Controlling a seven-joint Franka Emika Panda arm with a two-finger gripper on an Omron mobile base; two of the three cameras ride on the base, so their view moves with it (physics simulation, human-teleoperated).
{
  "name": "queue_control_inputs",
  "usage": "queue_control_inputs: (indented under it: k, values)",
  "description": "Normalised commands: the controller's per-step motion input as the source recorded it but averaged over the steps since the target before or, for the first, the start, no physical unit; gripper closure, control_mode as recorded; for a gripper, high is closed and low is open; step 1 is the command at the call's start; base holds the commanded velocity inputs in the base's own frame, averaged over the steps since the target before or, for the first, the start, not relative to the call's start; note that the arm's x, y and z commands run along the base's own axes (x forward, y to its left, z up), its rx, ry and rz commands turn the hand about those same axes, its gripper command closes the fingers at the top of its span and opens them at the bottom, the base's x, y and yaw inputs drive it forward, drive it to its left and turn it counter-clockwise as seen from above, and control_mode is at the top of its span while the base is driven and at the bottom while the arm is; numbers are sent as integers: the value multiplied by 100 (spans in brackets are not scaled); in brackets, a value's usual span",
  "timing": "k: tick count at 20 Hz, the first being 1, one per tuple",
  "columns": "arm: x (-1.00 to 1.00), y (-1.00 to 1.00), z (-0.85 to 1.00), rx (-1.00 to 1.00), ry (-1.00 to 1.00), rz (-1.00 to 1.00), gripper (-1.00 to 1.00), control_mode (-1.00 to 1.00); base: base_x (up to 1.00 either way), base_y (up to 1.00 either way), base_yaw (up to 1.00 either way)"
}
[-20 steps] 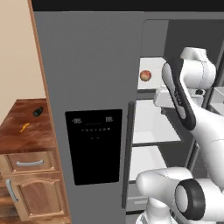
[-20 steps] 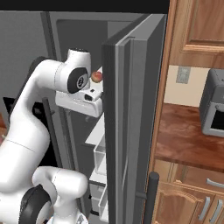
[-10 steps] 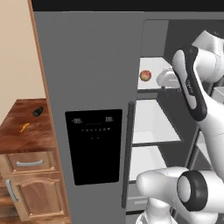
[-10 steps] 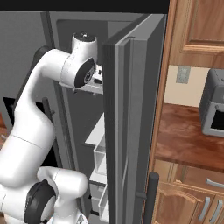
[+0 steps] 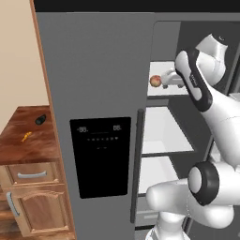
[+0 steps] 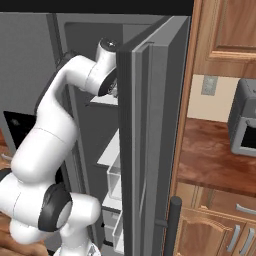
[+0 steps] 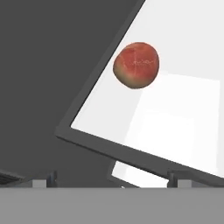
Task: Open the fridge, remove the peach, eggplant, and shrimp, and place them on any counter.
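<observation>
Risk: the peach (image 5: 154, 80) sits loose on the upper white shelf (image 5: 161, 90) inside the fridge (image 5: 98, 70), close to the shelf's near left edge. It's round, so if one finger lands first it likely rolls, either deeper in or off the front lip. In the hand view the peach (image 7: 136, 64) is up and a bit right of centre and well ahead, so the approach doesn't look centred on it; closing from here would catch air or clip one side.

Second risk: the arm reaches in past the open right door (image 6: 145, 150) with the elbow near the door edge, so a wide swing on the way out could hit the door or the shelf above.

Gripper (image 5: 164, 82) is just right of the peach, not touching; fingers apart, nothing held.

Eggplant (image 5: 41, 119) and shrimp (image 5: 26, 137) are already on the table (image 5: 28, 150) at left, so the peach is the last item.

Versus the earlier frames: the wrist has gone deeper into the fridge and closer to the peach. Peach itself hasn't moved, fingers just as wide.
</observation>
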Motion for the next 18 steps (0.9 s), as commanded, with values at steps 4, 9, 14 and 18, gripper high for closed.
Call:
queue_control_inputs:
  k: [4, 9, 14, 18]
  values:
    - [56, 0, 0, 0, -7, 9, -100, -100, 0, 0, 0]
    - [62, 3, -6, 0, -1, 1, -100, -100, 0, 0, 0]
    - [73, 1, -11, 0, 0, 0, -100, -100, 0, 0, 0]
    - [68, 0, -18, 0, 0, 0, -100, -100, 0, 0, 0]
